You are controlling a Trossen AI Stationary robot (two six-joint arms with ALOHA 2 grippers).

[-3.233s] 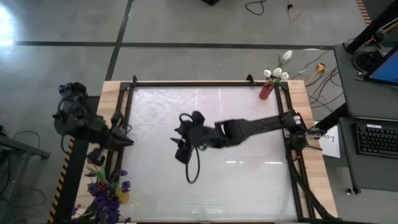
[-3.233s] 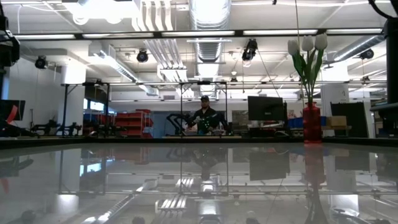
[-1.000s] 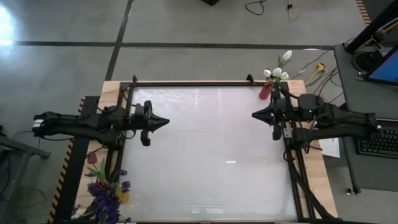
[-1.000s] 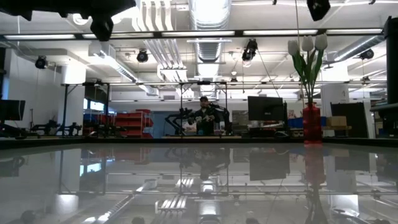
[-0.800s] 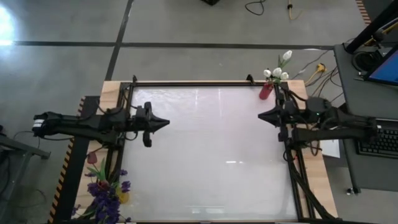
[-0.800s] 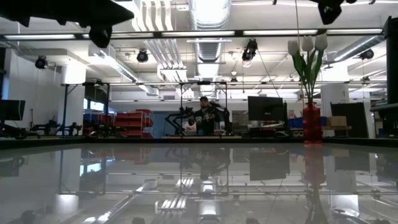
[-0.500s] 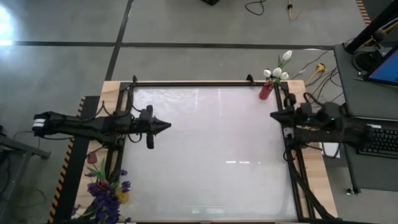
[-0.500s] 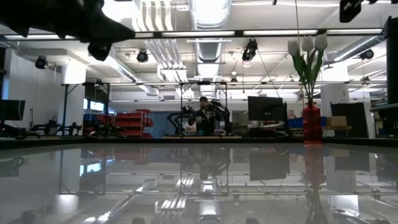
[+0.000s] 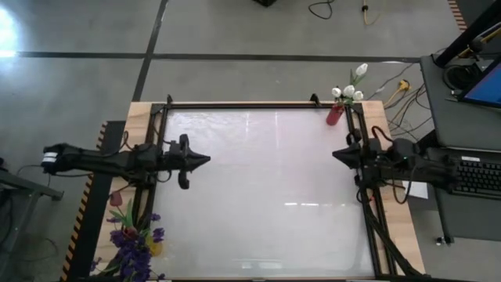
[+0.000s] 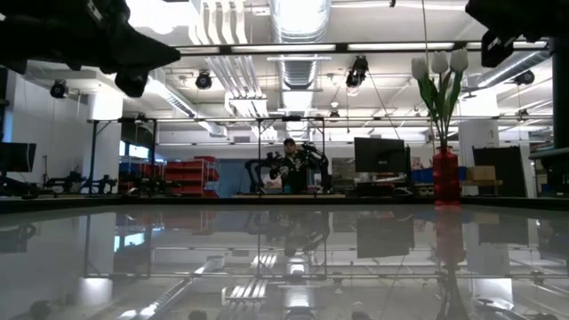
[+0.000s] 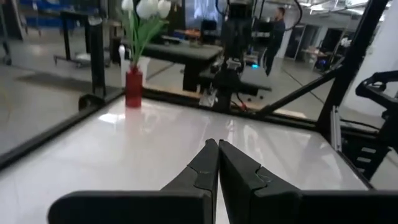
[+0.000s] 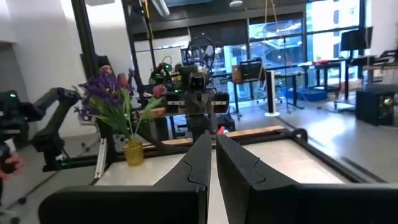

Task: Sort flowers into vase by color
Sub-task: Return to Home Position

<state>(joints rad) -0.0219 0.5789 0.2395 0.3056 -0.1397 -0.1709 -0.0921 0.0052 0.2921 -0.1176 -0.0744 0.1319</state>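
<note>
Gleaming white table (image 9: pixel 258 180), cluttered workshop (image 10: pixel 222 133) beyond

— Looking level across, we see long ceiling lights (image 10: pixel 267 46) along the top and red cabinets (image 10: pixel 182 171) at left centre.
— And from above we find grey concrete floor (image 9: pixel 235 27) across the top, a keyboard (image 9: pixel 477 176) at the right edge.
</note>
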